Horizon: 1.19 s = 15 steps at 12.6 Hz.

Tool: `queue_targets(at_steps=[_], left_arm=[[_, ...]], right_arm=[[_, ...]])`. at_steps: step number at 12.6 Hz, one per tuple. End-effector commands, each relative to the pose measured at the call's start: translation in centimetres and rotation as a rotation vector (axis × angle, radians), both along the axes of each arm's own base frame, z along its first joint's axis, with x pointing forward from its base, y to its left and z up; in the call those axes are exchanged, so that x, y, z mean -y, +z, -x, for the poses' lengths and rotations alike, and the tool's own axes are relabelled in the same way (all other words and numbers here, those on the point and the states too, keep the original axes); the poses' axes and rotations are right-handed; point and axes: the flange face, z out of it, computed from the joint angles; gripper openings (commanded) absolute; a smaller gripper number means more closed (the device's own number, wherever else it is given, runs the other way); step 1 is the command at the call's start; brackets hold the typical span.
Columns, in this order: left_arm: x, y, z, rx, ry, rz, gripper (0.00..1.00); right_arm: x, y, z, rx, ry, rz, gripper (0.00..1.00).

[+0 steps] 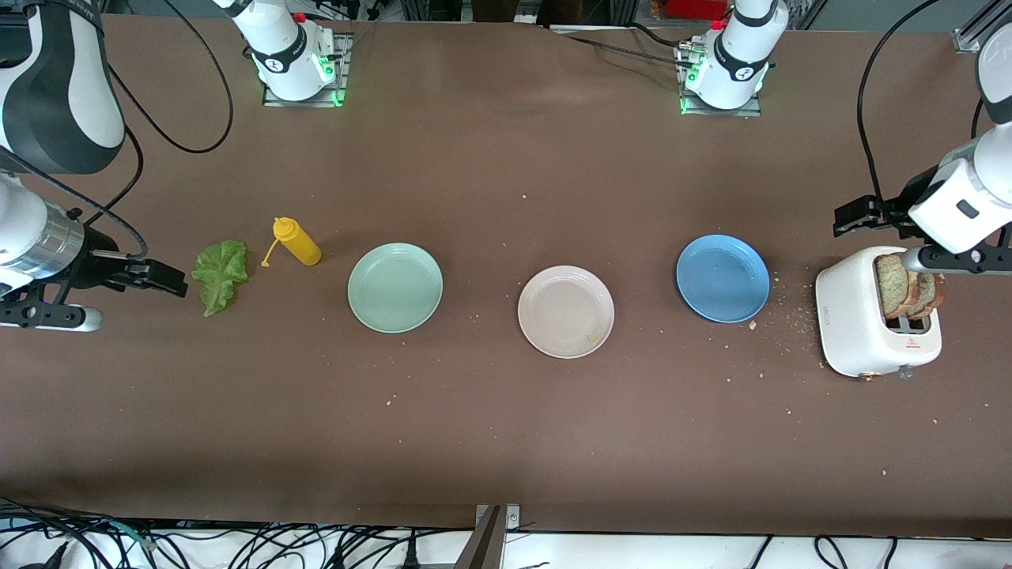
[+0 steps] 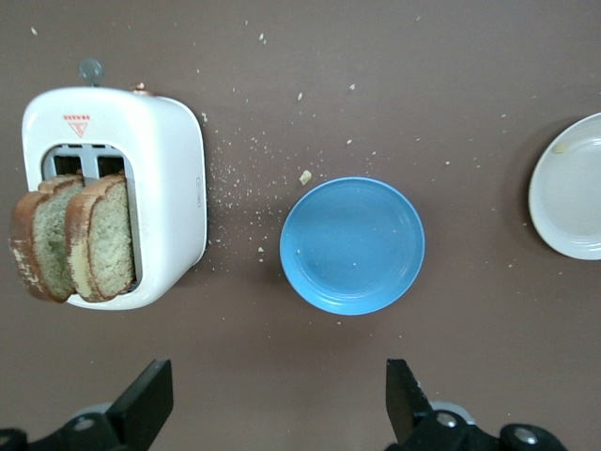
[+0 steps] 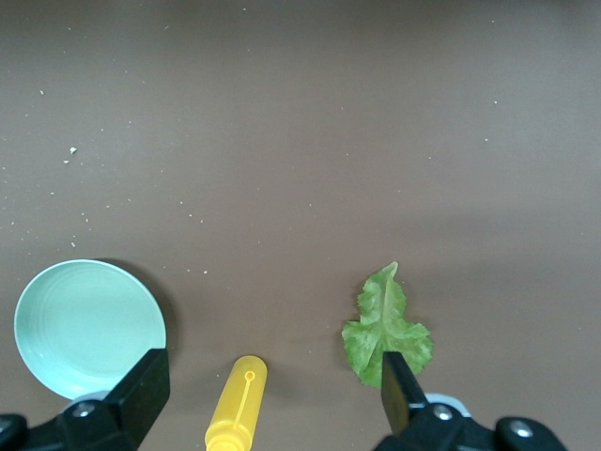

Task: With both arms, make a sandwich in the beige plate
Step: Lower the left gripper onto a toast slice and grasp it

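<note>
Listing what we found on the brown table, we counted 3 plates set in a row, well apart from one another. The beige plate sat in the middle and held nothing but a small crumb near its rim. A mint-green plate sat toward the right arm's end, and a blue plate toward the left arm's end.

Sandwich parts, not yet assembled: we noted 2 toast slices standing upright side by side in the slots of a white toaster, near the blue plate at the left arm's end. We noted 1 lettuce leaf lying flat on the table at the right arm's end, just beside a yellow squeeze bottle that lay on its side between the leaf and the mint-green plate.

Loose crumbs were scattered between the toaster and the blue plate.

Left gripper: we saw it over the table beside the toaster, fingers spread wide, holding nothing.

Right gripper: we saw it just beside the lettuce leaf, fingers likewise spread, holding nothing.
</note>
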Motion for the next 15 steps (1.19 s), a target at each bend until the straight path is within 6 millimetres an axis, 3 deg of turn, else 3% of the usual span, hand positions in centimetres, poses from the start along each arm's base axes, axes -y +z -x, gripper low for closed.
queue_targets(at_steps=[1, 3, 6, 8, 15], left_arm=[[-2.1, -2.5, -1.6, -0.043, 0.032, -0.03, 1.0], [-4.8, -2.6, -1.4, -0.045, 0.067, -0.028, 1.0], [-5.9, -3.9, -1.8, -0.057, 0.081, -0.026, 1.0], [-7.9, -4.3, -2.1, -0.03, 0.097, -0.016, 1.0], [-9.5, -7.9, -3.0, -0.06, 0.077, -0.024, 1.0]], right_arm=[[-0.2, -0.3, 0.1, -0.007, 0.015, 0.019, 1.0], [-0.4, -0.4, 0.3, -0.013, 0.016, 0.017, 1.0], [-0.4, -0.5, 0.3, -0.014, 0.018, 0.019, 1.0], [-0.4, -0.5, 0.3, -0.013, 0.018, 0.019, 1.0], [-0.4, -0.7, 0.4, -0.019, 0.019, 0.019, 1.0]])
